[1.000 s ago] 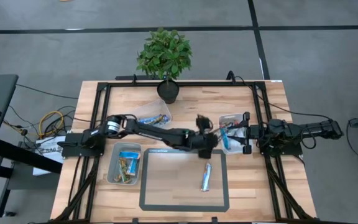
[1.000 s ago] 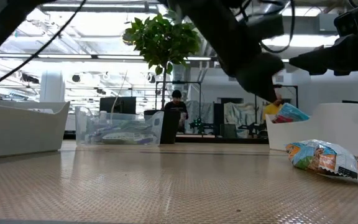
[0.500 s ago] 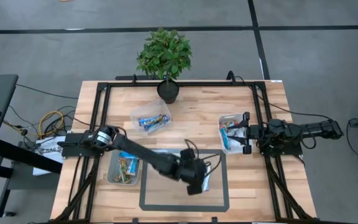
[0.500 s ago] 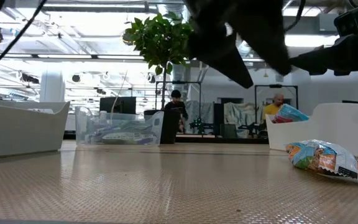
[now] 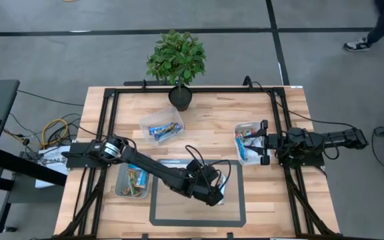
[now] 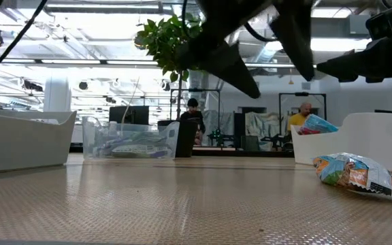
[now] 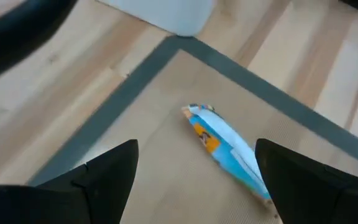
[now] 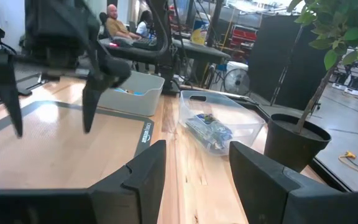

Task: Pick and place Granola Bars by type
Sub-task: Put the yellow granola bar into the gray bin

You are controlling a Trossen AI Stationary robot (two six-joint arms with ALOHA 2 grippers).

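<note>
Left pincer (image 7: 194, 171) hung wide open and empty just above the last blue granola bar (image 7: 229, 152), which lay flat on the grey mat (image 5: 179, 200) near the bench's (image 5: 279, 200) front, one finger on either side of it in the wrist view. To my eye the job was to come straight down, straddle the wrapper across its narrow width near the middle, and close gently, since the shiny foil looked likely to slip or crumple. Three bins already held bars: one near the plant (image 5: 162, 127), one on the left (image 5: 133, 179), one on the right (image 5: 247, 141). Right pincer (image 5: 265, 141) waited above that right bin, its fingers apart with nothing between them
</note>
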